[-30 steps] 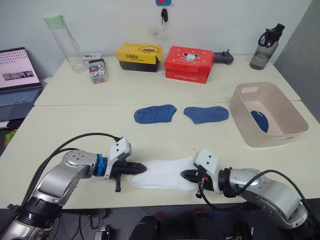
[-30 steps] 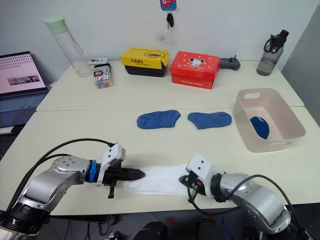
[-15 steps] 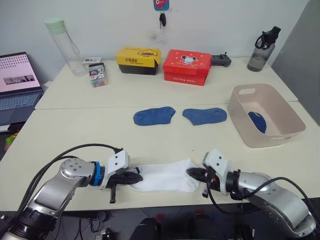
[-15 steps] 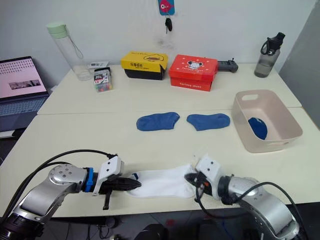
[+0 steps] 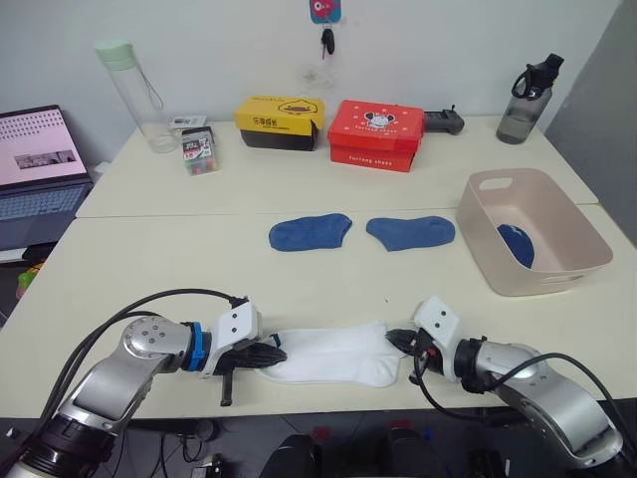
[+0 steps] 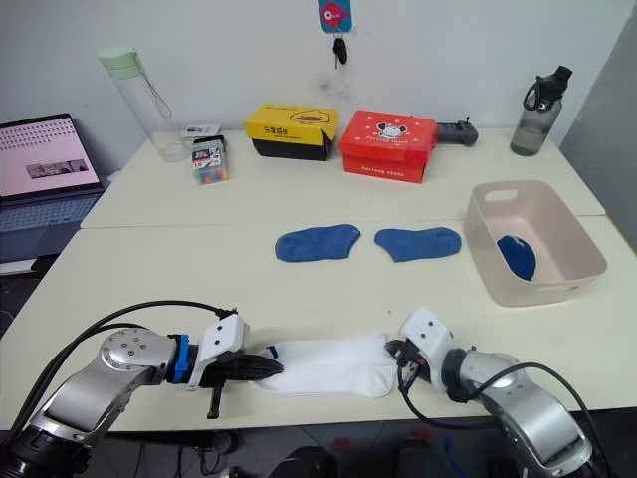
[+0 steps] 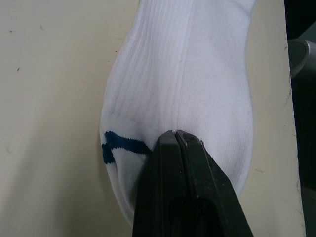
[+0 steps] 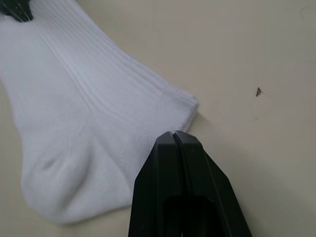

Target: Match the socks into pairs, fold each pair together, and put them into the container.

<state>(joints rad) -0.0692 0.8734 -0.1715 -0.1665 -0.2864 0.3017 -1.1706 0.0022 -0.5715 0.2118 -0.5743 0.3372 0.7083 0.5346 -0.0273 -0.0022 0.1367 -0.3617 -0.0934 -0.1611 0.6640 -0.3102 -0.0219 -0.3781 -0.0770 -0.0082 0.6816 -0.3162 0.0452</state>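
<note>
A white sock [image 5: 333,356] with a small navy mark [image 7: 118,143] lies flat near the table's front edge. My left gripper [image 5: 271,351] is shut on its left end, and a crease runs up the fabric from the fingertips [image 7: 176,136]. My right gripper [image 5: 396,339] is shut, its tip resting at the cuff edge of the white sock [image 8: 98,128] on the right end. Two medium blue socks [image 5: 310,232] [image 5: 410,231] lie side by side mid-table. The pale pink container [image 5: 537,234] stands at the right with a dark navy sock [image 5: 516,244] inside.
Along the back of the table are a yellow box [image 5: 280,121], a red box [image 5: 376,133], a clear bottle [image 5: 129,95], a dark bottle [image 5: 522,88], a marker box [image 5: 197,151] and a black remote [image 5: 443,120]. A laptop [image 5: 35,179] sits at far left.
The white sock has been drawn out flatter. My right gripper has slid right, from over the sock's right end to its cuff edge. The camera shifted slightly.
</note>
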